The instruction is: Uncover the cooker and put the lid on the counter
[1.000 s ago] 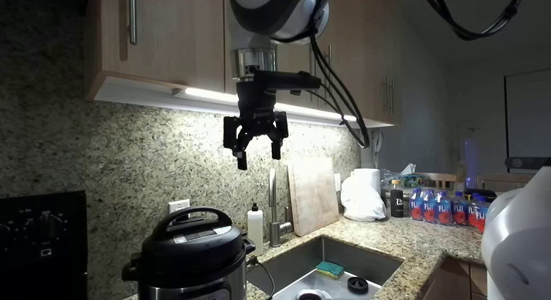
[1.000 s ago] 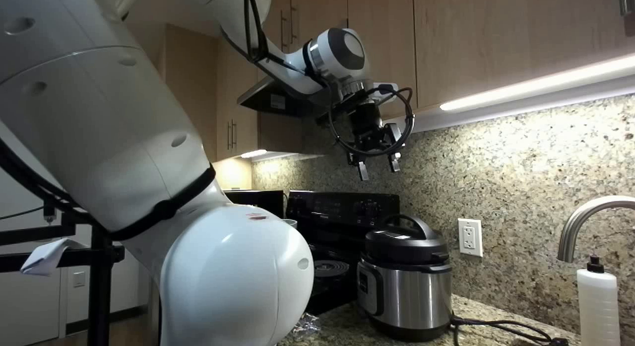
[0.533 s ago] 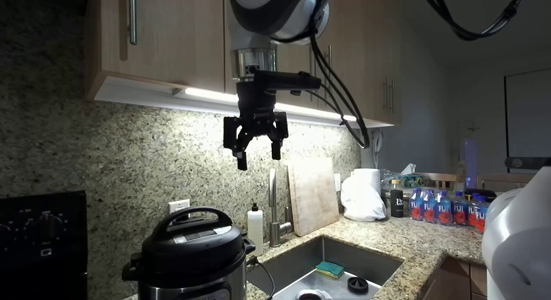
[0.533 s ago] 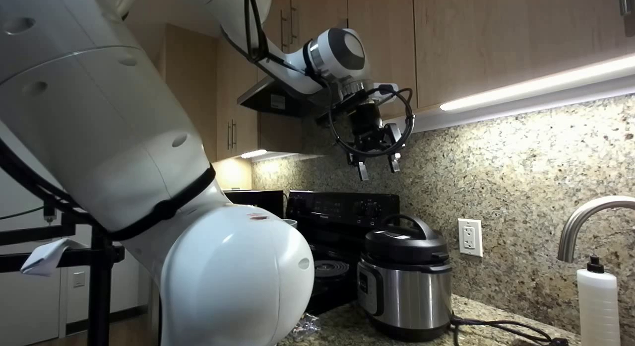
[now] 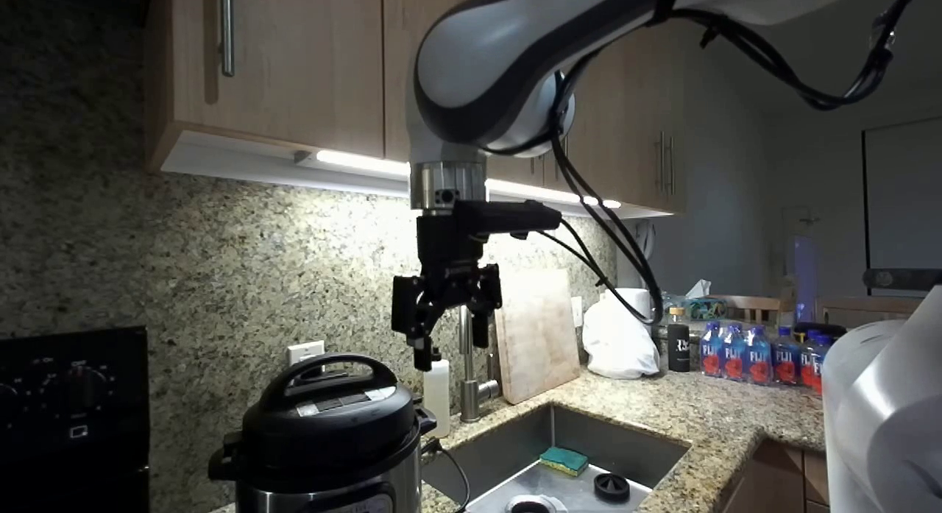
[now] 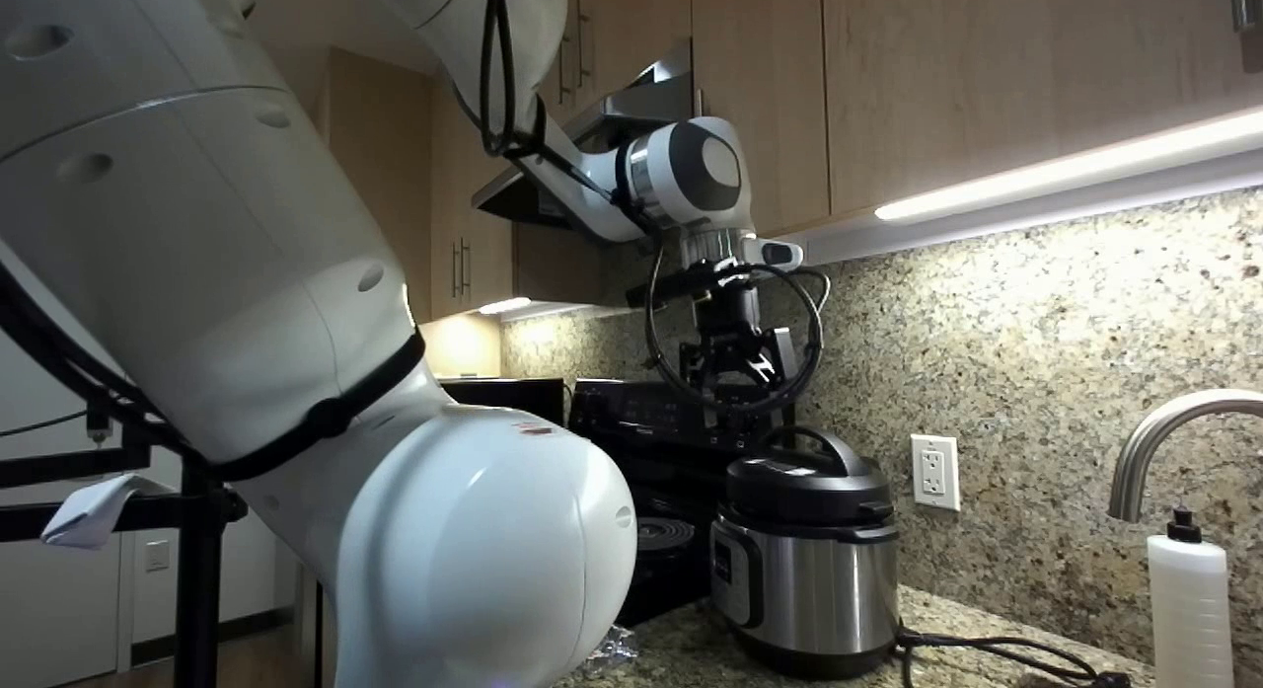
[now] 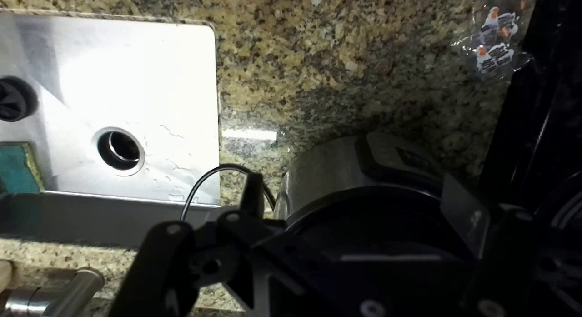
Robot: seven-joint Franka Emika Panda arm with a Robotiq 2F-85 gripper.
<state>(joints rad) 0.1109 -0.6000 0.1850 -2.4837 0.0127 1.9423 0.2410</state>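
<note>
The cooker (image 5: pixel 335 497) is a steel pot with black rim and side handles. It stands on the granite counter (image 5: pixel 662 395); it also shows in an exterior view (image 6: pixel 834 589) and the wrist view (image 7: pixel 323 176). The black domed lid (image 5: pixel 324 432) sits on it, its arched handle (image 6: pixel 829 443) raised on top. My gripper (image 5: pixel 451 347) is open, points down and holds nothing. It hangs higher than the lid, and to its right in that exterior view. In the wrist view the fingers stand wide apart with the dark lid (image 7: pixel 363 226) below them; the lid's handle is hard to make out.
The sink (image 5: pixel 625 439) lies beside the cooker, with the soap bottle (image 5: pixel 437 402), faucet (image 5: pixel 469 395) and cutting board (image 5: pixel 536 336) behind. The black stove (image 6: pixel 681 412) is on the cooker's other side. A cable (image 6: pixel 1006 644) runs from the cooker. Upper cabinets (image 5: pixel 287 64) overhang the counter.
My gripper and arm have come straight down, with a slight shift to the right in an exterior view. The gripper stays open. The cooker and lid have not moved.
</note>
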